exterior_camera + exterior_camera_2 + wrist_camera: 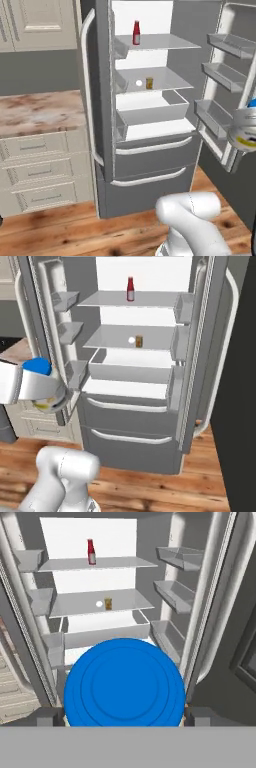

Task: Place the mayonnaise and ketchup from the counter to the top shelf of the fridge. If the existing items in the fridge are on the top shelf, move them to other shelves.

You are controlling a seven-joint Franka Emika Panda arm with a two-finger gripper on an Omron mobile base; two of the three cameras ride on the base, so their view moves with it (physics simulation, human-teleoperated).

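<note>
Hand view: your hand (125, 714) grips the blue-lidded mayonnaise (125, 684), fingers at its sides.
Top shelf (120, 563) lies ahead and above; ketchup (91, 552) stands near its left edge, so aim right.

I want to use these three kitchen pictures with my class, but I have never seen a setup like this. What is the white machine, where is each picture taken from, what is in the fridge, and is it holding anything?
All three pictures are computer-rendered. The white machine is a robot arm on a driving base. Two cameras sit on the base behind the arm, one to its left and one to its right, both facing the open fridge. The third camera sits on the hand and looks along the gripper.

A red ketchup bottle stands on the top shelf. The shelf below carries a small yellowish jar and a small white item beside it.

The gripper's two fingers stand wide on either side of a jar with a blue lid, probably the mayonnaise, carried in front of the fridge.
</note>
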